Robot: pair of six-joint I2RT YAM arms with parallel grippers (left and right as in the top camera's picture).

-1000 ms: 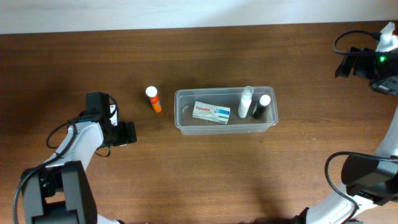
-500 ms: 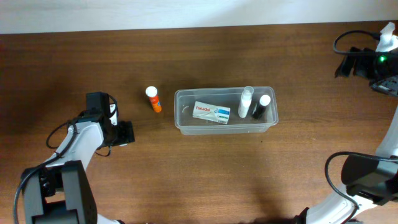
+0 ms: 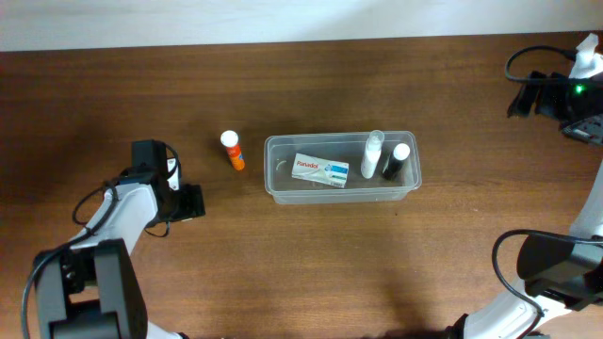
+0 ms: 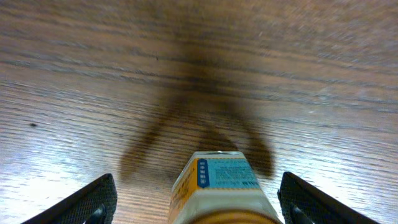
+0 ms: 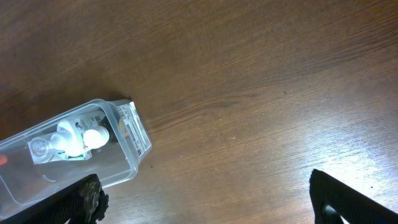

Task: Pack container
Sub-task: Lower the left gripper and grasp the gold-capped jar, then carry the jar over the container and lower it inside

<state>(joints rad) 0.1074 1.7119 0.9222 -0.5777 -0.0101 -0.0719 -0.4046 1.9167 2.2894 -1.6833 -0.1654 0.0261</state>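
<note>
The container (image 3: 279,179), a clear tub, stands mid-table and holds a Panadol box (image 3: 320,170), a clear bottle (image 3: 373,153) and a black bottle with a white cap (image 3: 395,161). It also shows in the right wrist view (image 5: 124,155). An orange bottle with a white cap (image 3: 232,151) stands on the table left of it. My left gripper (image 3: 191,201) is at the left, low over the table. In the left wrist view its fingers (image 4: 196,186) are wide apart around a small pack with a yellow and blue label (image 4: 221,177); a gap shows on its left side. My right gripper (image 5: 205,208) is open and empty.
The right arm's gripper, cable and white part (image 3: 584,56) sit at the far right back corner. The table's back edge meets a white wall (image 3: 283,19). Bare wood (image 3: 311,264) lies in front of the container.
The left gripper shifted very slightly; nothing else moved.
</note>
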